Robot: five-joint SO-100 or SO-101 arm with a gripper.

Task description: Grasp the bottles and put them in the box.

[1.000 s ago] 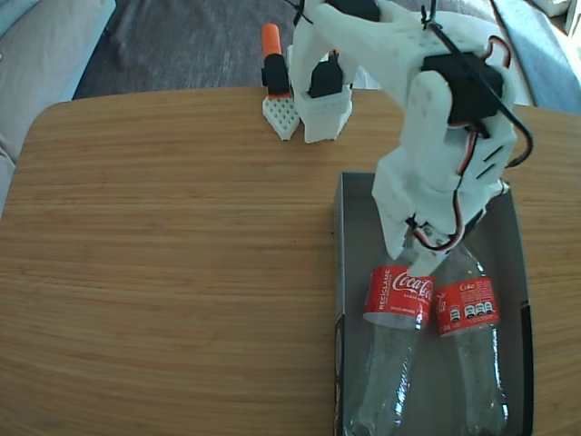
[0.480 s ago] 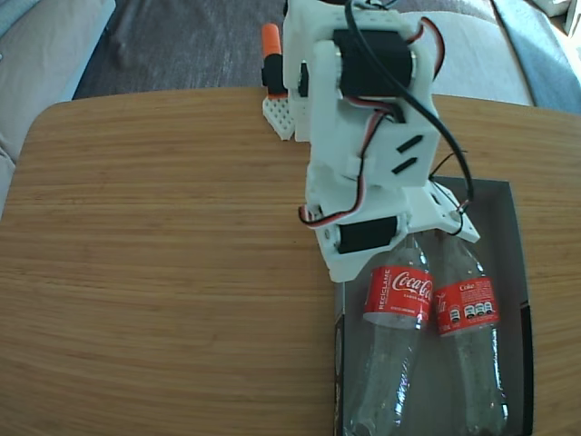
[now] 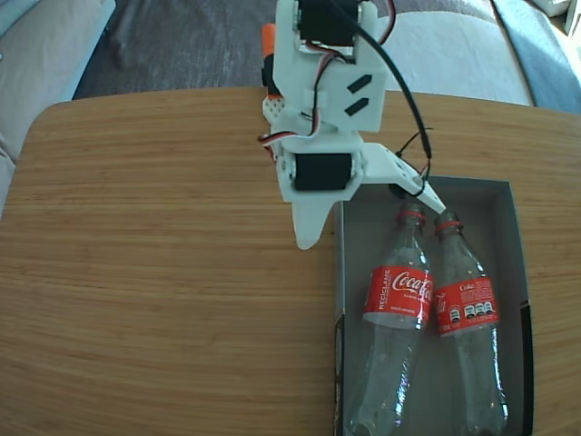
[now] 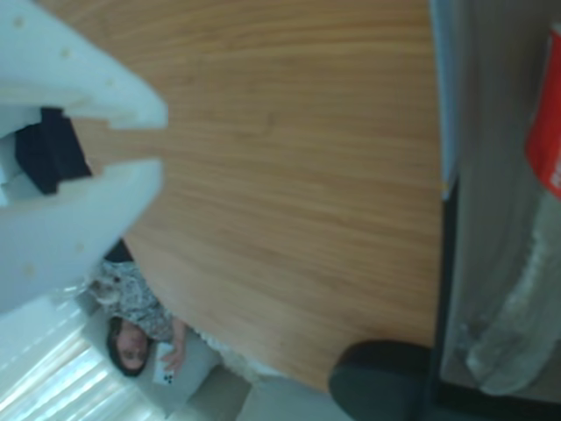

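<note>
Two clear Coca-Cola bottles with red labels lie side by side in the dark grey box [image 3: 514,238], necks toward the table's far side: the left bottle [image 3: 398,296] and the right bottle [image 3: 467,307]. My white gripper [image 3: 309,238] hangs over bare wood just left of the box's left wall, apart from both bottles. In the wrist view the gripper [image 4: 162,140] shows two white fingers with only a thin slit between them and nothing held. The box's edge [image 4: 449,263] and a bit of a red label [image 4: 548,132] sit at the right of that view.
The wooden table [image 3: 163,272] is rounded at its left corners. At the back edge stand my arm's base, an orange-tipped part [image 3: 270,42] and a white perforated piece [image 3: 281,114]. A person [image 4: 131,342] lies beyond the table's edge in the wrist view.
My arm has lifted off the bottles and swung left, out of the box, to above the wood. Both bottles stay lying in the box, with their necks now uncovered.
</note>
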